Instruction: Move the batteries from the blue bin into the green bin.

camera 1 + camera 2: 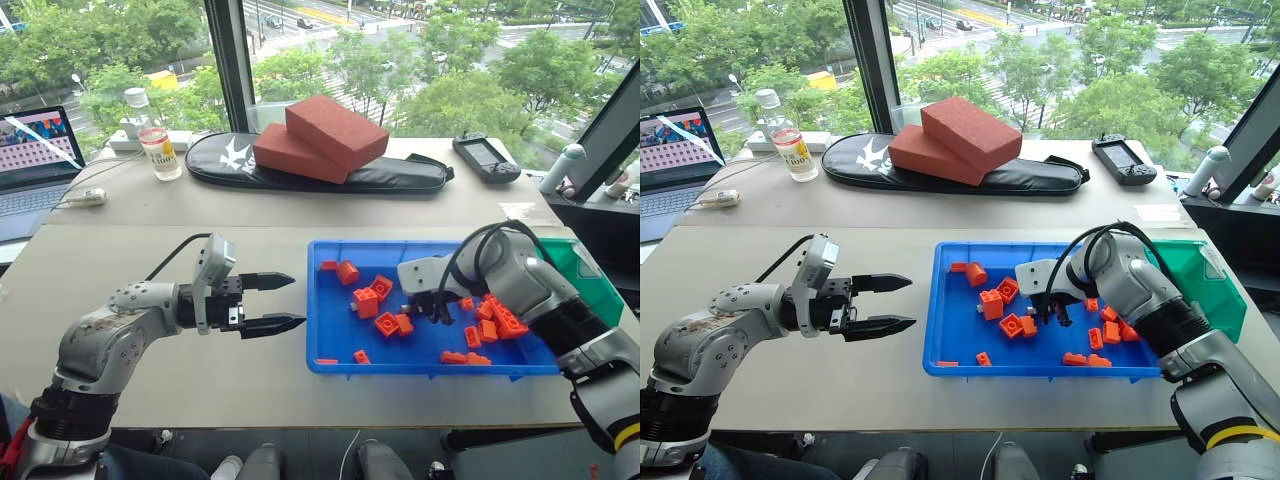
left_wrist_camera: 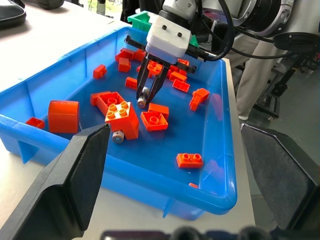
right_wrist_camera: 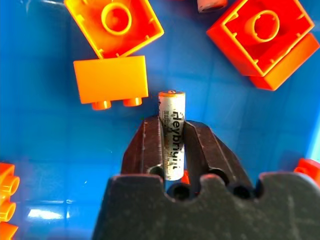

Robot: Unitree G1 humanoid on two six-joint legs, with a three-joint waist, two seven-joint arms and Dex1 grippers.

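The blue bin point(image 1: 325, 352) lies on the table, strewn with orange bricks point(image 1: 367, 300). My right gripper point(image 3: 171, 129) reaches down into its middle and is shut on a silvery battery point(image 3: 171, 106), which lies about level between the fingers just above the bin floor. The left wrist view shows that same battery point(image 2: 143, 97) held low over the bricks, and a second battery point(image 2: 118, 137) lying half under an orange brick. The green bin point(image 1: 592, 278) stands against the blue bin's right side, behind my right arm. My left gripper point(image 1: 292, 302) hovers open over the table left of the blue bin, holding nothing.
Two red foam blocks point(image 1: 320, 138) rest on a black case point(image 1: 400, 175) at the back of the table. A bottle point(image 1: 160, 150) and a laptop point(image 1: 35, 160) stand at the back left, a handheld controller point(image 1: 485, 157) at the back right.
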